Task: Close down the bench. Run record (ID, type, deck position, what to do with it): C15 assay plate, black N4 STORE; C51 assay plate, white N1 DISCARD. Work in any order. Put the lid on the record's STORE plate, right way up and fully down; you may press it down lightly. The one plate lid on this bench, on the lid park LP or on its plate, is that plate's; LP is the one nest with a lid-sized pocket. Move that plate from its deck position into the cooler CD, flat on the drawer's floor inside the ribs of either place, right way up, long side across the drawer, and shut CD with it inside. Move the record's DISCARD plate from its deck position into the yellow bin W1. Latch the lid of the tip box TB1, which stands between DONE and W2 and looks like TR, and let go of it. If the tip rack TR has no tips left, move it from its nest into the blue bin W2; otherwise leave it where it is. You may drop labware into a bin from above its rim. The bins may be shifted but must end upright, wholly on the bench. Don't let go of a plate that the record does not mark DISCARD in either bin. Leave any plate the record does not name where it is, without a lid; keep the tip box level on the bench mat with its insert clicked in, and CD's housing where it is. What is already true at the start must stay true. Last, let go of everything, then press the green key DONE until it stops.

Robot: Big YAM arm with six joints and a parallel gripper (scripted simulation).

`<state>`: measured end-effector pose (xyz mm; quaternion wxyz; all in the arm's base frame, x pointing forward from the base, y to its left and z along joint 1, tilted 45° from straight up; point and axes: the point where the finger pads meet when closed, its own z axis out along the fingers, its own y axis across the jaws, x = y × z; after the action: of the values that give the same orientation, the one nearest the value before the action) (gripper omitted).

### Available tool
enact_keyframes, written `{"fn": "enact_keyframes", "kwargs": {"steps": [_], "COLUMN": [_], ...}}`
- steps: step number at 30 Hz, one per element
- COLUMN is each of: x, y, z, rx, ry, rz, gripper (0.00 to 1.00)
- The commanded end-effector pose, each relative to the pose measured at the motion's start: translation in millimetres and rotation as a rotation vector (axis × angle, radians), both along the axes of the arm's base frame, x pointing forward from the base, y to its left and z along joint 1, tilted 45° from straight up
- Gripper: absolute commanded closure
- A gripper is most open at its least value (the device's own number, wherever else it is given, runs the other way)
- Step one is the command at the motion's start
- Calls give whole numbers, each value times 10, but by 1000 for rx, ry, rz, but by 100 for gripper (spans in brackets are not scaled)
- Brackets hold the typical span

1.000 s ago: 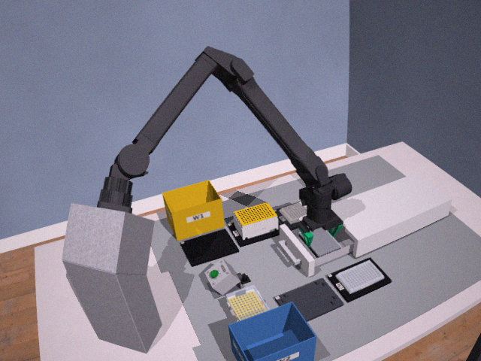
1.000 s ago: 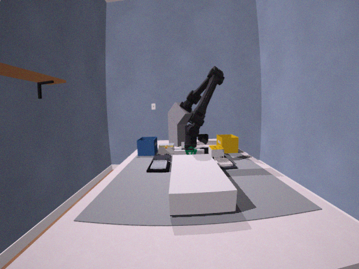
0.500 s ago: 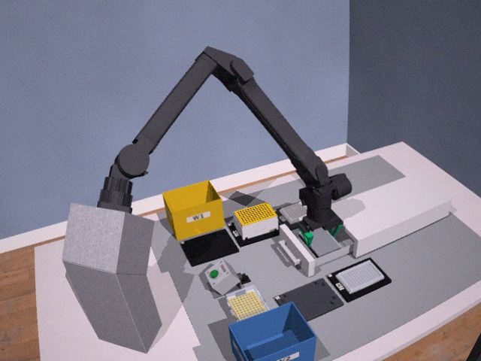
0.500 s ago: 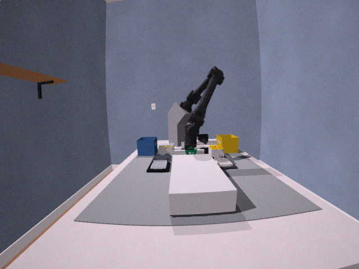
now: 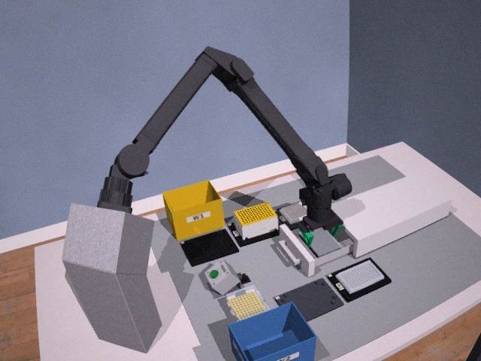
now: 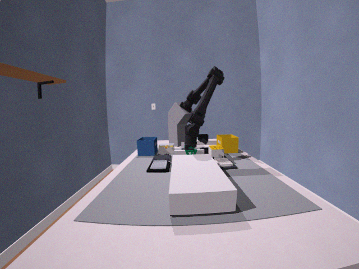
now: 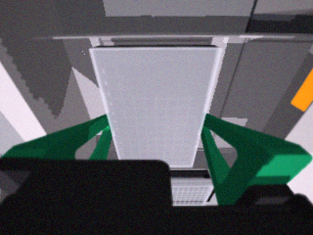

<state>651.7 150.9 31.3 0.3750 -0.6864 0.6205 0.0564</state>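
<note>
The lidded plate (image 7: 156,105) lies flat in the open cooler drawer (image 5: 310,261), long side across it, directly beneath the tool (image 5: 322,235). The tool's green fingers pinch the plate's two long edges, one on each side. Just beyond the drawer stands the cooler housing (image 5: 396,217). Farther out on the tabletop (image 5: 434,310) sit a white plate (image 5: 359,275), the yellow bin (image 5: 194,210) and the blue bin (image 5: 271,334).

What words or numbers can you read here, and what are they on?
"W1": white label on the yellow bin.
Blue bin: white label cut off at the picture's edge, not readable for sure.
White plate's black nest: small tag, too tiny to read.
Tip rack: small tags at its base, too blurred.
Nothing else readable.
</note>
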Motion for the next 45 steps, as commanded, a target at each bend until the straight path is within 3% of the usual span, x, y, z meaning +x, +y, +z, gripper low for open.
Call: {"fn": "enact_keyframes", "kwargs": {"steps": [1, 45], "x": [118, 162], "y": [94, 179], "z": [40, -53], "rx": [4, 6], "ry": [-23, -25], "rz": [9, 7], "gripper": [100, 100]}}
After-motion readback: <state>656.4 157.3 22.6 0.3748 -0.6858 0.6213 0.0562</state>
